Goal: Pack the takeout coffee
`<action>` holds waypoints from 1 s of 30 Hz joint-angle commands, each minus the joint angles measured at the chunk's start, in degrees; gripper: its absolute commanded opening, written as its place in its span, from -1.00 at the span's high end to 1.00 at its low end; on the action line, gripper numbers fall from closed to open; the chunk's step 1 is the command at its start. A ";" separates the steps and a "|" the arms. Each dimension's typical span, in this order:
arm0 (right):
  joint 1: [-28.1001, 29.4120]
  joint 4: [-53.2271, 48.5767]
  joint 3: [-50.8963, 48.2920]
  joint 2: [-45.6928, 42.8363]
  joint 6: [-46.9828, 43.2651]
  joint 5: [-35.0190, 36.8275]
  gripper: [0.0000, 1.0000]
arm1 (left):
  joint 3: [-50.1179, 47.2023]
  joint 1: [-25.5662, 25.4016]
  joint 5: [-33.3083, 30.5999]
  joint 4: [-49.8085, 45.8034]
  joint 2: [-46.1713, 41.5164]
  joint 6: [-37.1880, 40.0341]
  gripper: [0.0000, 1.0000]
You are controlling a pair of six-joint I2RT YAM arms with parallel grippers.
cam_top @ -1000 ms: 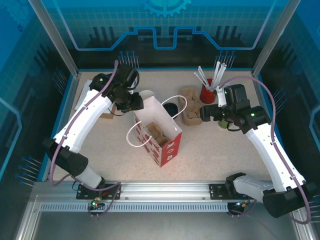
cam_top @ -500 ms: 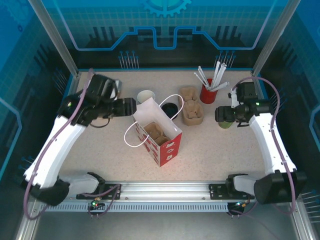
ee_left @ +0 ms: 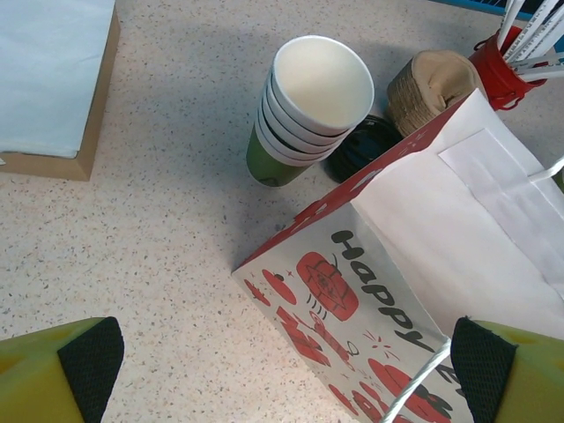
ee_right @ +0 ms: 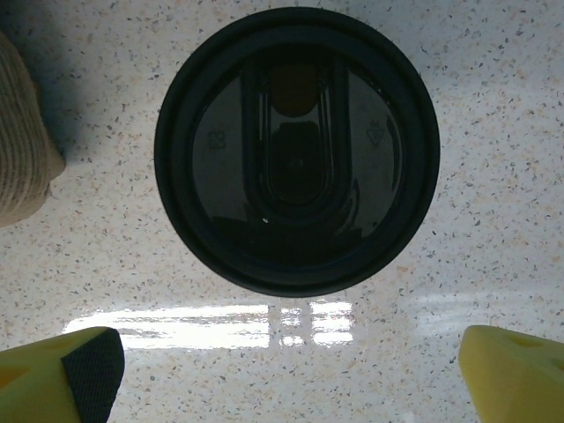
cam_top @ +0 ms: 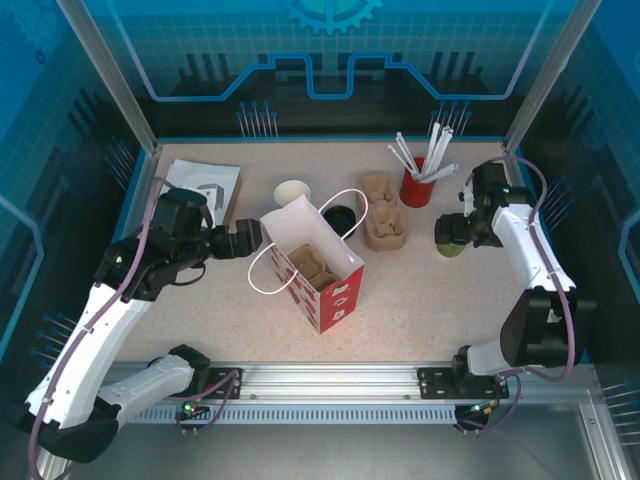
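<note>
Standing upright at the right of the overhead frame, long axis vertical, lid up: dark green paper cup with round black plastic lid (cam_top: pixel 450 246), partly hidden beneath wide-spread right gripper (ee_right: pixel 289 370). Likewise spread: left gripper (cam_top: pixel 248 238), beside red-and-white paper bag (cam_top: pixel 335 285).

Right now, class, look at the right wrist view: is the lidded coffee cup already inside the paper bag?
No, the lidded coffee cup stands on the speckled table, with tabletop showing around its lid.

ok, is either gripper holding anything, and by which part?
Nothing is held. The left gripper is open beside the paper bag; the right gripper is open over the takeout coffee, clear of its lid.
</note>
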 commanded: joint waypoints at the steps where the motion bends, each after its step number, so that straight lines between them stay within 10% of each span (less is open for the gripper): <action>1: -1.27 1.25 1.01 1.66 -1.27 -0.91 -1.00 | -0.92 0.49 0.15 1.51 -0.93 -0.52 -0.97; 30: -2.27 2.42 7.44 12.63 -2.53 -2.49 -1.00 | -0.11 0.49 0.85 0.49 0.91 0.69 -0.97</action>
